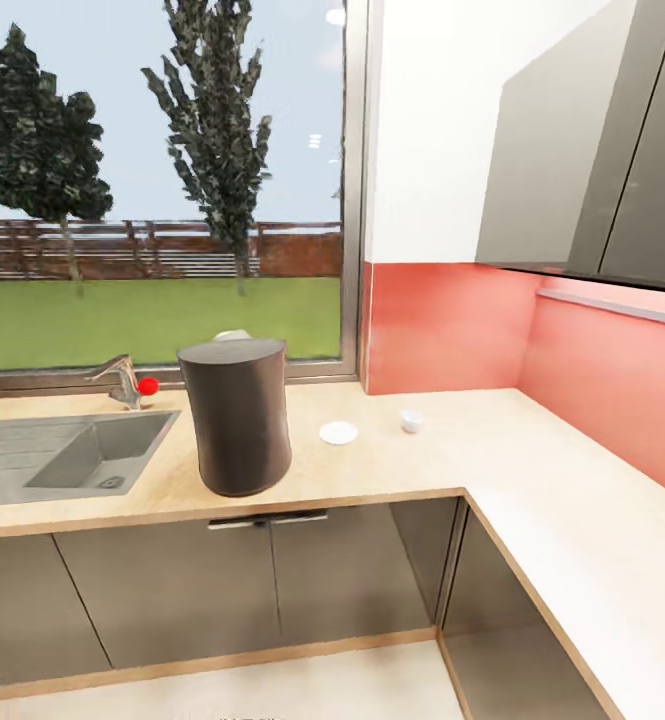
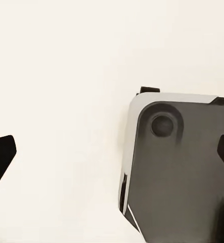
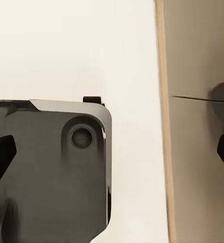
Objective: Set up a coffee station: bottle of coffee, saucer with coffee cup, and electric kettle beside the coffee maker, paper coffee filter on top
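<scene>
A tall, dark, matte cylinder, the coffee maker (image 1: 237, 415), stands on the pale wood-grain surface (image 1: 392, 465) beside the steel sink (image 1: 67, 455). Right of it lie a flat white round saucer (image 1: 338, 432) and, apart from it, a small white cup (image 1: 411, 421). In each wrist view, dark fingers (image 2: 1, 157) (image 3: 1, 157) stand spread at the frame edges, gripping nothing, over the robot's glossy rounded base.

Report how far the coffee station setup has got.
Done: the coffee maker stands on the countertop, with the saucer beside it. In hand: nothing visibly; both wrist views look down at the floor and robot base. Left: the coffee cup sits apart from the saucer; bottle, filter and kettle aren't placed.
</scene>
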Tool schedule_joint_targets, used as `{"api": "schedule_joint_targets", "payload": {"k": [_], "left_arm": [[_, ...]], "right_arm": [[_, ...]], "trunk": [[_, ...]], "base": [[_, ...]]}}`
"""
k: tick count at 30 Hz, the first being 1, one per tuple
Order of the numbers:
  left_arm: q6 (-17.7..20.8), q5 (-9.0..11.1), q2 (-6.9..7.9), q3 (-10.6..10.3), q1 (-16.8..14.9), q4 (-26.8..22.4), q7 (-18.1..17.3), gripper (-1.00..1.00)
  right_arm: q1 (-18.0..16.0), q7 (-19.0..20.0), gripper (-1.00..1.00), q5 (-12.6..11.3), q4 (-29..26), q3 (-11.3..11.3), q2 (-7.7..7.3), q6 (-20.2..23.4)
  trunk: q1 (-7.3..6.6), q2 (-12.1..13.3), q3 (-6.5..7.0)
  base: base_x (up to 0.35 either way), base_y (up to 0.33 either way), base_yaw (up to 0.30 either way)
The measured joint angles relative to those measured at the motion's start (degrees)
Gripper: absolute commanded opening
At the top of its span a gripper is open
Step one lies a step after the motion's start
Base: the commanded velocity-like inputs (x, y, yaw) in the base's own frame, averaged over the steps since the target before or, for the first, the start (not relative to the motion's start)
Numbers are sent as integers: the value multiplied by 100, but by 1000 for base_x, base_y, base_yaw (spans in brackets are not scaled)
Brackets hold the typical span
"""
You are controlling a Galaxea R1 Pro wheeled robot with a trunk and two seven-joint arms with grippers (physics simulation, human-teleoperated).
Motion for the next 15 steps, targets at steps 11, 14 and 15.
{"api": "schedule_joint_targets", "payload": {"k": [11,14,15], "left_arm": [[0,-4,2,-3,-1,0,0,100],[0,-4,1,-13,-6,-1,0,100],[0,-4,2,-14,-8,-3,0,100]], "right_arm": [[0,0,100,1,0,6,3,0],[0,0,100,6,-3,10,12,0],[0,0,100,6,-5,10,15,0]], "trunk": [[0,0,2],[0,0,2],[0,0,2]], "base": [[0,0,269],[0,0,224],[0,0,137]]}}
